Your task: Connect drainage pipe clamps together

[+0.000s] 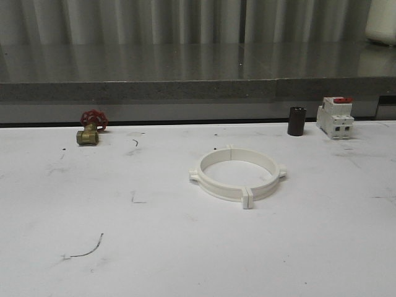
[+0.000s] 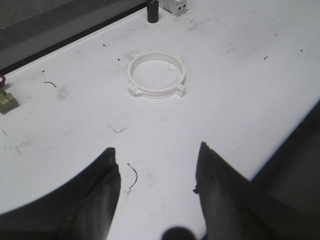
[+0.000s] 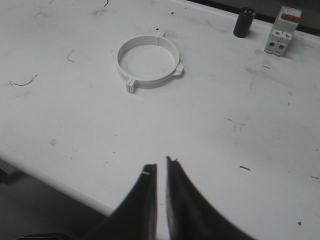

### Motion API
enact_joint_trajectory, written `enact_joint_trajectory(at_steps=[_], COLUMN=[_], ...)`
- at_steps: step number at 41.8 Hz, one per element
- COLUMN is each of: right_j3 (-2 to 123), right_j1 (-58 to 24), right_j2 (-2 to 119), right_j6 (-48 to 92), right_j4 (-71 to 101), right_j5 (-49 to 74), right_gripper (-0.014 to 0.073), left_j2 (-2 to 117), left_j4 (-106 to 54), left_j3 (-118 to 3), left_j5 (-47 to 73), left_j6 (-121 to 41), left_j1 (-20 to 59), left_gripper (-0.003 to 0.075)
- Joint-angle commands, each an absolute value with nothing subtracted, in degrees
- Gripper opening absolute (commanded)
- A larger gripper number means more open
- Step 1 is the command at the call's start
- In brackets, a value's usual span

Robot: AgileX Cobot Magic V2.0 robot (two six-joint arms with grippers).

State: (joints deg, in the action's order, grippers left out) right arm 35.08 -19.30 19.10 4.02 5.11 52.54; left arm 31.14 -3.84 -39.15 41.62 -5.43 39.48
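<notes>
The two white drainage pipe clamps (image 1: 238, 174) lie flat near the middle of the table, their ends butted so they form a closed ring with small tabs sticking out. The same ring (image 2: 156, 75) lies well ahead of my left gripper (image 2: 156, 160), which is open with nothing between its dark fingers. My right gripper (image 3: 161, 167) hovers near the table's front edge, far from the ring (image 3: 147, 67). Its jaws are shut with only a thin slit between them and hold nothing.
A brass valve with a red handwheel (image 1: 91, 127) sits at the back left. A dark cylinder (image 1: 296, 120) and a white breaker with a red top (image 1: 335, 116) stand at the back right. A grey ledge (image 1: 185, 90) runs behind the white table (image 1: 154, 247).
</notes>
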Motion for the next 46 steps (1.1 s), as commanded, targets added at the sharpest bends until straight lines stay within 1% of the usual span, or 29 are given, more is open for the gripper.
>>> enact_joint_trajectory(at_steps=[1,3,5,9,12,29,31,35,38,43,46], right_j3=[36.26,36.26,36.26,36.26,36.26,36.26,36.26,36.24,36.24,36.24,36.24], right_j1=[-19.25,-19.25,-19.25,-19.25,-19.25,-19.25,-19.25,-19.25,-19.25,-19.25,-19.25], right_j2=[19.49,19.49,19.49,19.49,19.49,19.49,19.49,19.49,19.49,19.49,19.49], right_j6=[3.86,3.86,3.86,3.86,3.86,3.86,3.86,3.86,3.86,3.86,3.86], right_j4=[5.51,5.51,5.46,5.46,5.46,5.46,5.46,5.46,5.46,5.46,5.46], right_j5=[48.93,48.93,48.93,48.93,48.93,48.93,48.93,48.99,48.99,48.99,48.99], right_gripper=[-0.0123,-0.0111,-0.0117,-0.0116,-0.0116,-0.0116,-0.0116,-0.0117,-0.0117,-0.0117,-0.0117], left_j2=[31.23,31.23,31.23,31.23,31.23,29.97,29.07,25.67,22.51,16.31,12.36], left_j4=[-4.59,-4.59,-4.59,-4.59,-4.59,-4.67,-4.92,-4.82,-2.89,-2.80,-2.80], left_j3=[-40.67,-40.67,-40.67,-40.67,-40.67,-39.94,-39.22,-36.52,-33.34,-26.15,-21.81], left_j5=[37.49,37.60,37.72,37.61,37.61,37.08,36.94,36.94,35.45,27.99,23.96], left_j6=[-5.26,-5.26,-5.26,-5.26,-5.26,-5.26,-5.26,-5.26,-5.26,-5.26,-5.26], left_j1=[39.84,39.84,39.84,39.84,39.84,39.84,38.53,33.28,27.64,17.39,13.35], left_gripper=[0.0295,0.0244,0.0163,0.0043,-0.0022,-0.0020,-0.0020,-0.0020,-0.0020,-0.0020,-0.0020])
